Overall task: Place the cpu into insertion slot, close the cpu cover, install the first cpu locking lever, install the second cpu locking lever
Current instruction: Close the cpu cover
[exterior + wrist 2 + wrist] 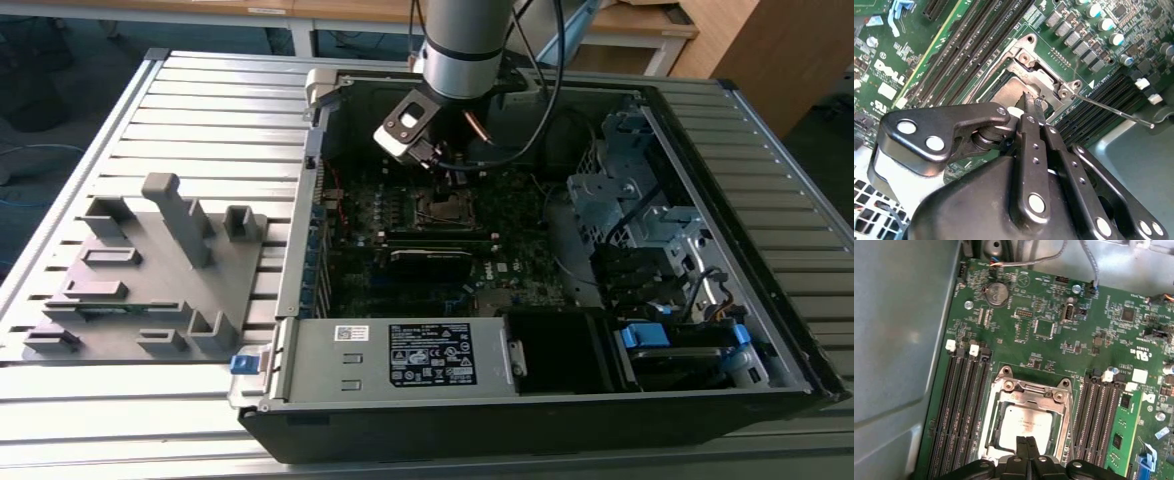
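Observation:
The cpu (1024,421), a dull grey square, lies flat in the insertion slot (990,412) on the green motherboard. The silver cpu cover (1030,390) lies down around it, its cut-out showing the chip's face. My gripper (1026,441) is shut, its fingertips together over the chip's near edge; I cannot tell whether they touch it. In the second wrist view the gripper (1030,100) sits at the cover (1041,75), and a thin wire locking lever (1114,111) sticks out free from the socket's corner. In the exterior view the gripper (443,165) hangs just above the socket (445,208).
Long black memory slots (961,410) flank the socket on both sides. The case's grey wall (899,340) stands close by. A grey power supply box (400,355) and a drive cage (641,200) crowd the case. A grey fixture plate (147,270) lies outside it.

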